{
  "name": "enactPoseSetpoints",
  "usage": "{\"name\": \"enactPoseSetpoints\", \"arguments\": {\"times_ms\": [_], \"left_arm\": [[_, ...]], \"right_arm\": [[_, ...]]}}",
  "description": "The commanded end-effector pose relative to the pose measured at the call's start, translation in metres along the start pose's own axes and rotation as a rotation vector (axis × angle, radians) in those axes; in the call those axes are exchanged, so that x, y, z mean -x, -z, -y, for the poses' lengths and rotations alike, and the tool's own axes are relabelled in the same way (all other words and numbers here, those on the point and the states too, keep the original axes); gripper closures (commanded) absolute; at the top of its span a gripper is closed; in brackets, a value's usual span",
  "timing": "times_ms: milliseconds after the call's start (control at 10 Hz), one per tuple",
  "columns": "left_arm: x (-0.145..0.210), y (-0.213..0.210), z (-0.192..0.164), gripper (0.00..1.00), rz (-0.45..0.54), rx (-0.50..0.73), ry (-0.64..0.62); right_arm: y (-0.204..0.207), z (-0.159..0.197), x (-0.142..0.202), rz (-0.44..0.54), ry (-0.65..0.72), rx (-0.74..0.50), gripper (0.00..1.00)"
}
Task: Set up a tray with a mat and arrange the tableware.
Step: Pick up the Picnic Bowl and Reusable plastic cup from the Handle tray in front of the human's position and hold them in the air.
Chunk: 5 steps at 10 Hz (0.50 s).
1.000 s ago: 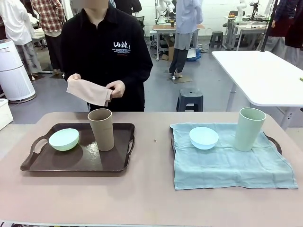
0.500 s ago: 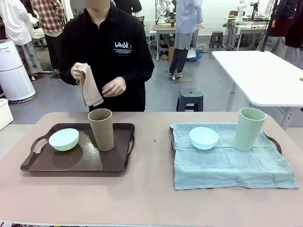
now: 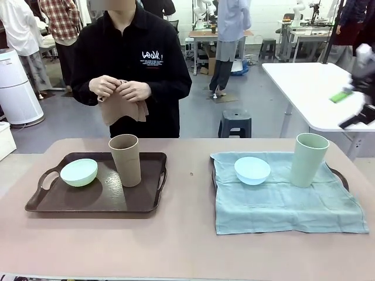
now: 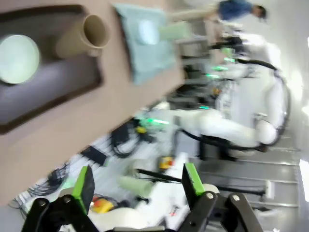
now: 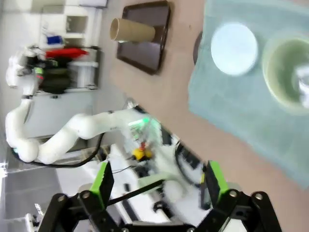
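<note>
A dark brown tray (image 3: 96,199) on the left holds a mint green bowl (image 3: 79,172) and a tan tumbler (image 3: 125,159). On the right, a teal mat (image 3: 287,205) lies over a second tray, with a light blue bowl (image 3: 252,170) and a pale green tumbler (image 3: 309,159) on it. The person across the table holds a tan cloth (image 3: 120,105) in both hands at chest height. My right gripper (image 3: 351,108) hangs blurred at the right edge, high above the green tumbler, and is open (image 5: 158,182). My left gripper (image 4: 139,182) is open and bare, high over the table's near side.
The tan table (image 3: 187,246) has bare room between the two trays and along its front. A white table (image 3: 316,88) and a black stool (image 3: 235,123) stand behind on the right. A white appliance (image 3: 17,88) stands at the far left.
The person has brought the tan cloth from one raised hand into both hands at the chest. My right gripper has come into the front view at the right edge.
</note>
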<state>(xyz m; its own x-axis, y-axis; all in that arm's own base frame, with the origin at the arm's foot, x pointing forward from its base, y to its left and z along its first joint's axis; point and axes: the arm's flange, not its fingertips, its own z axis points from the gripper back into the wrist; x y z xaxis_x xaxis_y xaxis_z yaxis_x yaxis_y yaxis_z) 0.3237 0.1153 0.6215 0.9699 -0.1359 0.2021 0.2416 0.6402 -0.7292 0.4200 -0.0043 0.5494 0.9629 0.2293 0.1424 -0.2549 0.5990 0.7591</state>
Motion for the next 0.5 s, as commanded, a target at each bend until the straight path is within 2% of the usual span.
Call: {"name": "enactPoseSetpoints", "arguments": {"times_ms": [0, 100, 200, 300, 400], "left_arm": [[-0.018, 0.003, 0.001, 0.06, -0.054, -0.360, -0.089], [-0.031, 0.002, 0.003, 0.06, -0.055, -0.503, -0.118], [-0.040, 0.002, 0.004, 0.06, -0.105, -0.677, -0.178], [-0.045, 0.004, 0.003, 0.06, -0.093, -0.777, -0.211], [-0.034, -0.003, 0.011, 0.06, -0.023, -0.504, -0.060]], "right_arm": [[0.049, -0.021, -0.055, 0.090, -0.137, 0.068, 0.00], [0.080, -0.045, -0.074, 0.124, -0.274, 0.087, 0.00], [0.117, -0.070, -0.083, 0.116, -0.481, 0.093, 0.00], [0.140, -0.081, -0.080, 0.077, -0.527, -0.007, 0.00], [0.094, -0.075, -0.076, 0.090, -0.307, 0.110, 0.00]]}}
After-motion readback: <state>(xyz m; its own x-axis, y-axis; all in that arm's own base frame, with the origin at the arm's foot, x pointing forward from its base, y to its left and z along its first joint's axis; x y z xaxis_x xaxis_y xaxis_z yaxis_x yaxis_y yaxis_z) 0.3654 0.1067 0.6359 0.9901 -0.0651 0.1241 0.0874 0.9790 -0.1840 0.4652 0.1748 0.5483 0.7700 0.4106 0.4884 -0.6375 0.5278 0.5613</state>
